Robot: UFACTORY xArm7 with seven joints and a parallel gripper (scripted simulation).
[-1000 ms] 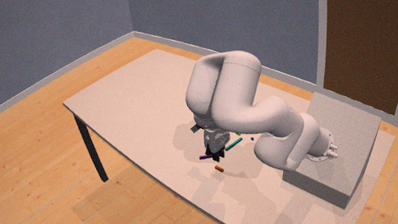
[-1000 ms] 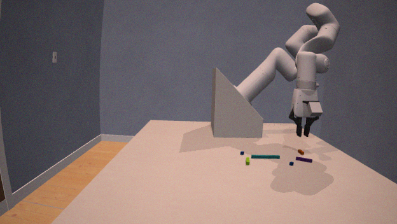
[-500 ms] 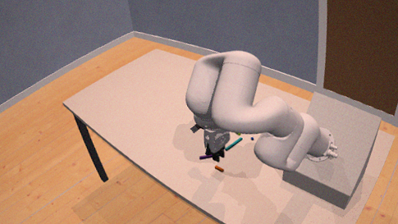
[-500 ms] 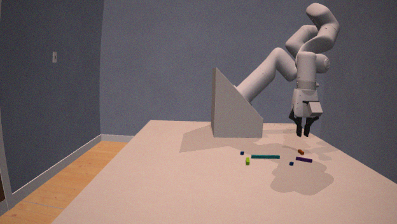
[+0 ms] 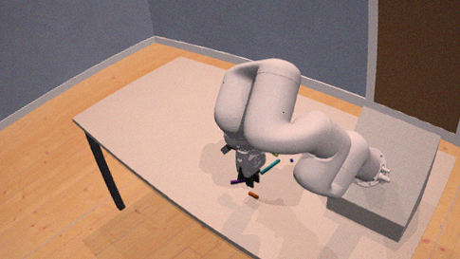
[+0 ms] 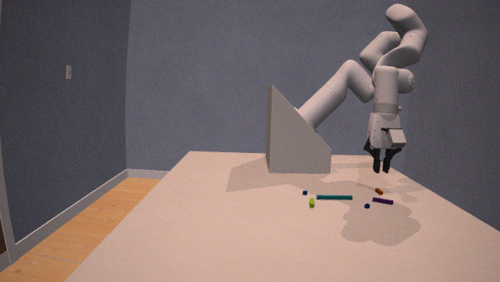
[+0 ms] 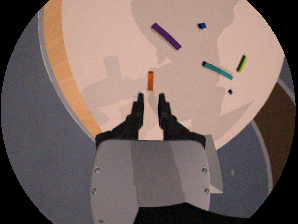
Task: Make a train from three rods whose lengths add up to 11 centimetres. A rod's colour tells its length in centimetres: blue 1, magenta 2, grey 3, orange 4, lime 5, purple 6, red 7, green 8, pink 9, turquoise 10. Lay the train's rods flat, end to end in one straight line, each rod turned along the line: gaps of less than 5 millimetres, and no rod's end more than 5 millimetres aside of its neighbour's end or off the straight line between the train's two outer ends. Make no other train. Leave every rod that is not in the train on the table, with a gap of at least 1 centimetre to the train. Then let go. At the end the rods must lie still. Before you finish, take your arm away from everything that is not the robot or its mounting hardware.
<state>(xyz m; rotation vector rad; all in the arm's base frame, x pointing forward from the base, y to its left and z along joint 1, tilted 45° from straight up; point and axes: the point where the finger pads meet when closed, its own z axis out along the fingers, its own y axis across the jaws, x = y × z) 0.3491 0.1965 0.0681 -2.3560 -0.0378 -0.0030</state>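
Note:
My gripper [image 5: 253,182] [image 6: 381,171] [image 7: 151,100] is partly open and empty, above the table, its fingers a narrow gap apart. In the wrist view the orange rod [image 5: 253,195] [image 6: 379,191] [image 7: 150,81] lies just ahead of the fingertips, lined up with the gap. The purple rod [image 5: 234,182] [image 6: 383,201] [image 7: 166,36] lies near one blue rod [image 6: 367,206] [image 7: 201,25], which is hidden in the top view. The turquoise rod [image 5: 270,166] [image 6: 334,197] [image 7: 218,71] lies between that and the lime rod [image 5: 276,154] [image 6: 312,203] [image 7: 242,64]. Another blue rod [image 5: 291,160] [image 6: 304,192] [image 7: 230,92] lies near the turquoise one. All lie apart.
The rods lie on the pale table [image 5: 145,119] [image 6: 160,240]. The arm's grey wedge-shaped base [image 5: 368,218] [image 6: 298,148] stands at one end. The table's long edge runs beyond the orange and purple rods.

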